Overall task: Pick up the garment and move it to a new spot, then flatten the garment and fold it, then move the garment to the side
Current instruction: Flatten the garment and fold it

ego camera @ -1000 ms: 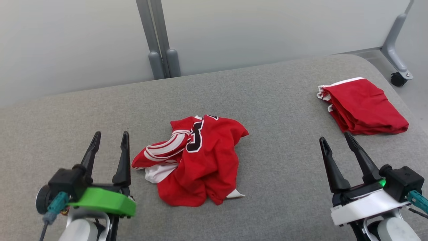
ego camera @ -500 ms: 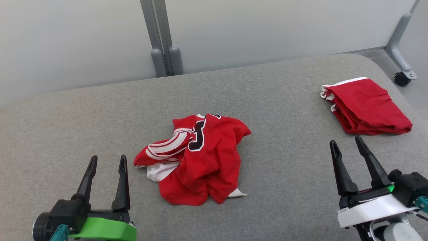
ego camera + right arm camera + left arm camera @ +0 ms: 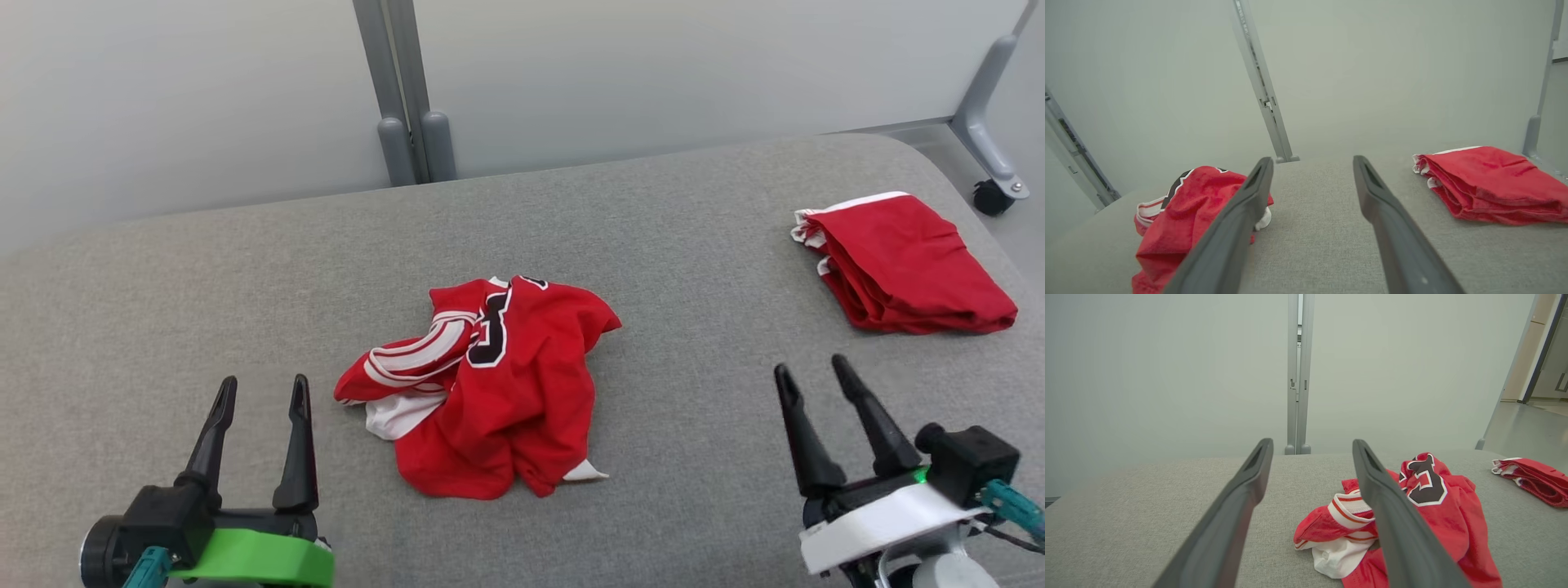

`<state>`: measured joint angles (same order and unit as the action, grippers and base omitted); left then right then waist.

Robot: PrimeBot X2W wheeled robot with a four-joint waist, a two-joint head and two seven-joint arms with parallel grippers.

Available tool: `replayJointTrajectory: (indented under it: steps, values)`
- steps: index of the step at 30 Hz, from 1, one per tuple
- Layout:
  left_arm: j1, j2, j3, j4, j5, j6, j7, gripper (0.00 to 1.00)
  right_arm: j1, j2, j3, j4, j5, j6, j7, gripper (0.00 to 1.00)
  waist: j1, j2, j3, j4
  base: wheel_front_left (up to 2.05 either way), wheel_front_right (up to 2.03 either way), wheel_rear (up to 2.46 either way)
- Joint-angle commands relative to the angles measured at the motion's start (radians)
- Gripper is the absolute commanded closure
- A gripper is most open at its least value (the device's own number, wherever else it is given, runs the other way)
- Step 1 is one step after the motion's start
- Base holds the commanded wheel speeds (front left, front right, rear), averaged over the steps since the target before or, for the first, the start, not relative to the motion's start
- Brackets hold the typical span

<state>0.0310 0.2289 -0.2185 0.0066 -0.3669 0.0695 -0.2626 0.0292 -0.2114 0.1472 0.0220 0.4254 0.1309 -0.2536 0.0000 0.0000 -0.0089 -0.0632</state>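
Head view: a crumpled red garment (image 3: pixel 490 388) lies mid-frame on the grey surface (image 3: pixel 694 245), just up and right of the left tool (image 3: pixel 263 384) at lower left, and clearly farther from the right tool (image 3: pixel 810 366) at lower right. Both tools gape, holding nothing.

Tabletop (image 3: pixel 694 245) is covered in grey woven cloth, matt and a bit coarse. The garment (image 3: pixel 506 400) is thin red knit with ribbed striped trim and looks soft. The folded red piece (image 3: pixel 906 261) seems to be the same fabric. The left gripper (image 3: pixel 264 380) has smooth, dark matt plastic fingers on a green plastic mount (image 3: pixel 261 559). Same fingers on the right gripper (image 3: pixel 810 365), with a white plastic mount (image 3: pixel 878 523). The panels (image 3: pixel 163 98) behind are frosted and smooth, and the posts (image 3: pixel 404 90) look like grey painted metal.
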Motion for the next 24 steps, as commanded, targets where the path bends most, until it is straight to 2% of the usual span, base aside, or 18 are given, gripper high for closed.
replayJointTrajectory:
  steps: [1,5,11,16,24]
  values:
    - [0.008,-0.006,0.006,0.002,0.007,-0.006,-0.003,0.0,-0.016,-0.02,0.023,0.017,0.003,0.0,0.019,0.0,0.0,0.0,0.0,0.017,0.0,0.0,0.0]
    - [0.0,-0.014,0.012,0.008,0.011,-0.005,-0.003,0.0,-0.039,-0.025,0.1,0.065,0.079,0.0,0.117,0.0,0.0,0.0,0.001,0.069,0.0,0.0,0.0]
    - [-0.006,-0.023,0.003,0.024,0.016,-0.018,-0.002,0.0,-0.092,-0.025,0.204,0.157,0.234,0.0,0.323,0.0,0.0,0.0,-0.003,0.159,0.0,0.0,0.0]
    - [-0.023,-0.023,-0.004,0.034,0.019,-0.025,-0.002,0.0,-0.121,0.007,0.196,0.245,0.361,0.0,0.433,0.0,0.0,0.0,0.0,0.234,0.0,0.0,0.0]
    - [-0.037,-0.029,-0.008,0.038,0.015,-0.027,-0.002,0.0,-0.178,0.056,0.163,0.378,0.429,0.0,0.468,0.0,0.0,0.0,0.03,0.317,0.0,0.0,0.0]
